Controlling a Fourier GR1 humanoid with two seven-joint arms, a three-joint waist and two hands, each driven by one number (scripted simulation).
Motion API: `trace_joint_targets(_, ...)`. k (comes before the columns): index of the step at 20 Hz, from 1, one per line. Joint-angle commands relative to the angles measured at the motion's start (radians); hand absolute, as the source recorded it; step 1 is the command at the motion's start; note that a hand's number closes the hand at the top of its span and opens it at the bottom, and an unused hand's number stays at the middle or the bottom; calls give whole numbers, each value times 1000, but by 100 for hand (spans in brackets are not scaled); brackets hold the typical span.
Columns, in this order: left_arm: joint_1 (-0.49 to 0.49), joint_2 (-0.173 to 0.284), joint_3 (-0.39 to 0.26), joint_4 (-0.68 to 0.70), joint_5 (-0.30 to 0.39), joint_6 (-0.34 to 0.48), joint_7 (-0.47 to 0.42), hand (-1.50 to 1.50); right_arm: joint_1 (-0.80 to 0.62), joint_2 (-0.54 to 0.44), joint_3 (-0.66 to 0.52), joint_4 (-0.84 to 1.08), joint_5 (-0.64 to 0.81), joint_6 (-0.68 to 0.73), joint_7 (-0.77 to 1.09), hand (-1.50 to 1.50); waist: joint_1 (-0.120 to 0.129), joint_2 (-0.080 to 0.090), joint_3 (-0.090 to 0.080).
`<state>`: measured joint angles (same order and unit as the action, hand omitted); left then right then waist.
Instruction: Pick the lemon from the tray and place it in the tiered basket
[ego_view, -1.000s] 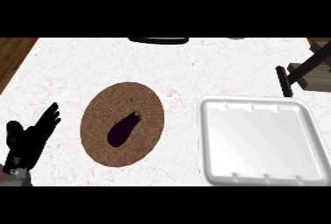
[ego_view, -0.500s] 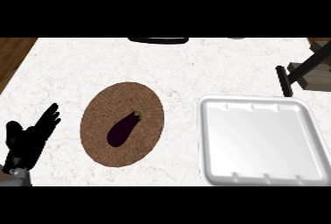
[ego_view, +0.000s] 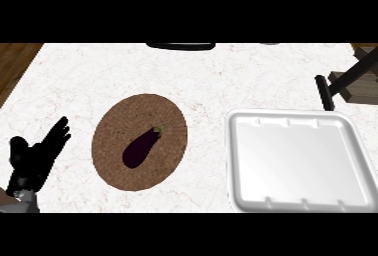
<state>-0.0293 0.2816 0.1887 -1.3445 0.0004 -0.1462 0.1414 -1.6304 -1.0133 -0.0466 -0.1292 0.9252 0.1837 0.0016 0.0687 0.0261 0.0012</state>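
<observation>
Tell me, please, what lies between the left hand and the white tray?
In the head view, a brown round mat with an eggplant on it lies between the left hand and the white tray.

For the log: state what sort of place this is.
Probably a kitchen counter: a pale marbled top, an eggplant on a round woven mat, and a white tray beside it.

An eggplant (ego_view: 141, 147) lies on a round mat (ego_view: 118, 125), left of the tray (ego_view: 244, 160).
</observation>
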Motion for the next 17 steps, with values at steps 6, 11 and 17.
trace_joint_targets(6,34,-10,-5,-29,2,1,25,0,-79,-178,-179,68,-158,62,185,-150,-17,-11,1)
trace_joint_targets(11,40,-8,14,-12,1,15,-2,0,-69,-314,-325,112,-304,124,151,-150,-36,-12,3)
trace_joint_targets(17,44,13,34,2,29,-21,7,0,108,-420,-433,129,-422,245,23,-150,-51,-13,4)
